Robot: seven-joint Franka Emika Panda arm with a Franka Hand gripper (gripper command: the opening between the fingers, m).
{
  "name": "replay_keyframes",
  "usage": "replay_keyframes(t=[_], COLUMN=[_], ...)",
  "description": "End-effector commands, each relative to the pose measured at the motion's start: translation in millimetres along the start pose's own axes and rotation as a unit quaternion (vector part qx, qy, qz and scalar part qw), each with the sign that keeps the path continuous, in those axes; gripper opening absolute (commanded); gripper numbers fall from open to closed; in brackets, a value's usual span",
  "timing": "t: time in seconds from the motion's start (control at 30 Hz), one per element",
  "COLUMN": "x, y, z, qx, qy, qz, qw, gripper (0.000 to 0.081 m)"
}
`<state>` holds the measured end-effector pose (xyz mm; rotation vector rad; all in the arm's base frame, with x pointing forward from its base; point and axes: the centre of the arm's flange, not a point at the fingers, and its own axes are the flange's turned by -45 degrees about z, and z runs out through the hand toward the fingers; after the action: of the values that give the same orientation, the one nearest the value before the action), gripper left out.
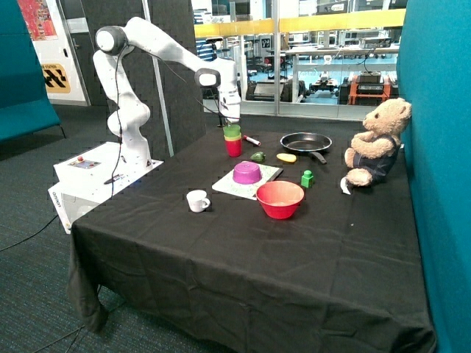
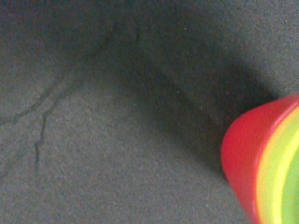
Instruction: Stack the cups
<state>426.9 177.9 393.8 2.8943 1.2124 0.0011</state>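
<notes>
While the arm reaches over the far edge of the counter [image 1: 221, 250], the three cups already stand nested there: red cup [image 1: 234, 148] at the bottom, yellow cup [image 1: 232, 137] showing as a thin band above it, green cup [image 1: 232, 131] on top. The wrist view agrees: red wall, then a yellow rim, then green inside, standing on the black cloth.

Claw [image 1: 232, 121] sits directly above the green cup, at or just over its rim. Whether it is released or clenched cannot be told; the fingers do not show in the wrist view, and the outside view does not resolve them.

Judgement: stacking looks complete, and the step in hand is the release or the withdrawal after the last placement. The next move calls for a straight upward lift clear of the stack, with no sideways drag that would tip it.

Other items stand apart from the stack: white mug [image 1: 197, 200] near the middle, purple bowl [image 1: 247, 173] on a mat, red bowl [image 1: 280, 198], frying pan [image 1: 305, 141] and teddy bear [image 1: 375, 142] toward the far corner.
</notes>
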Motion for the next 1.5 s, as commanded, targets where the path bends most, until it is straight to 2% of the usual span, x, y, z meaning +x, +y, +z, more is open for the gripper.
replay_keyframes(t=[0.0,0.1,0.33,0.63,0.77,0.93,1.03,1.13,1.23,1.37,1.47], x=[3,4,6,7,6,-2,-8,-15,-23,-33,-39], y=[4,5,7,16,25,41,49,56,62,71,77], z=[-0.7,-1.0,-3.0,-13.6,-20.4,-30.2,-32.8,-33.7,-34.0,-34.0,-33.6], qx=[0.0018,0.0018,0.0018,0.0018,0.00181,0.00182,0.00182,0.00182,0.00183,0.00183,0.00183], qy=[0.0004,0.0004,0.0004,0.0004,0.0003,0.0003,0.0003,0.0003,0.0002,0.0002,0.0002], qz=[-0.001,-0.002,-0.001,0.008,0.023,0.046,0.06,0.07,0.08,0.093,0.099], qw=[1.0,1.0,1.0,1.0,0.9997,0.999,0.9982,0.9975,0.9968,0.9957,0.9951], gripper=[0.0593,0.0627,0.0631,0.0549,0.0501,0.0468,0.0518,0.0442,0.0414,0.0431,0.0393])
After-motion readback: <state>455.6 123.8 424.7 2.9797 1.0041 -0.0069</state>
